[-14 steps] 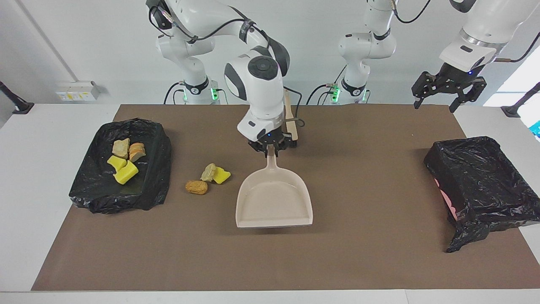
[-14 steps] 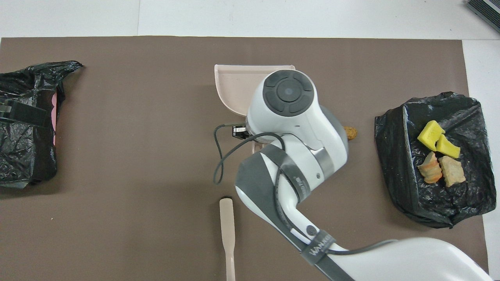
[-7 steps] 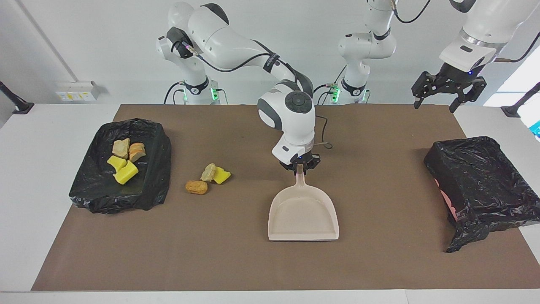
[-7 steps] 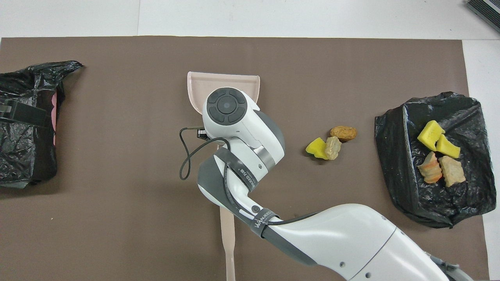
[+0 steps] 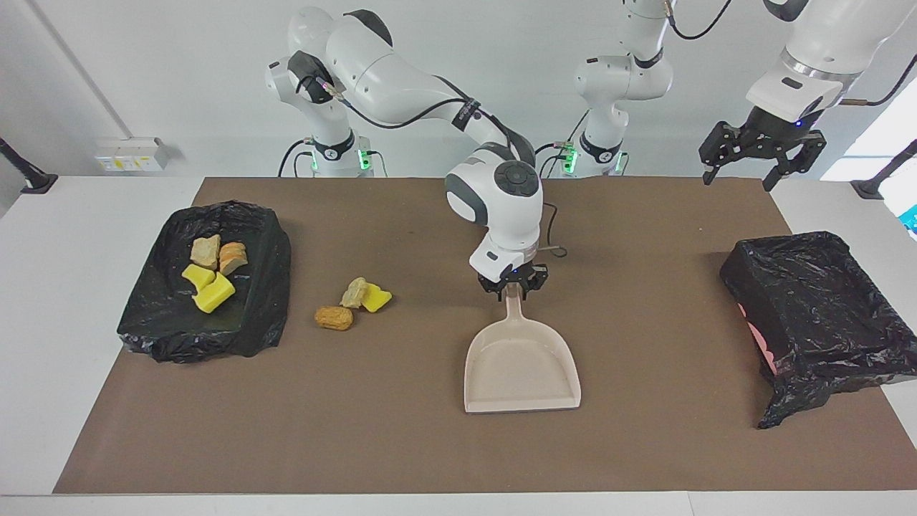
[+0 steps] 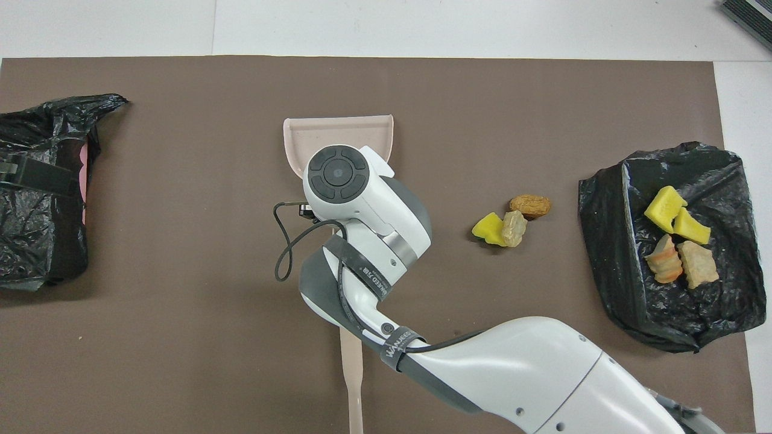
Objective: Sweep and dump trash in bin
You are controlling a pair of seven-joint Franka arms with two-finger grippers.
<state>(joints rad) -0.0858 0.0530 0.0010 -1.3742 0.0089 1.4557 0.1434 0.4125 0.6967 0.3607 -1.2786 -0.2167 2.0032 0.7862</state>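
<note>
Toward the right arm's end, a bag-lined bin [image 5: 266, 287] holds four trash chunks [image 5: 211, 272], so we judge part of the job done. Three loose chunks [image 5: 354, 304] lie on the mat beside it, waiting for sweeping. The right gripper [image 5: 513, 285] sits at the handle of the dustpan [image 5: 521, 369], which lies flat; we cannot tell whether it clamps. Past a second bin [image 5: 824, 308], the left gripper [image 5: 738, 179] waits aloft, jaws apart.

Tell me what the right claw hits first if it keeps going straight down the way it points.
The right claw points down at the dustpan handle, so it would meet that handle first, then the mat beneath. Whether it is already touching the handle is unclear.
</note>
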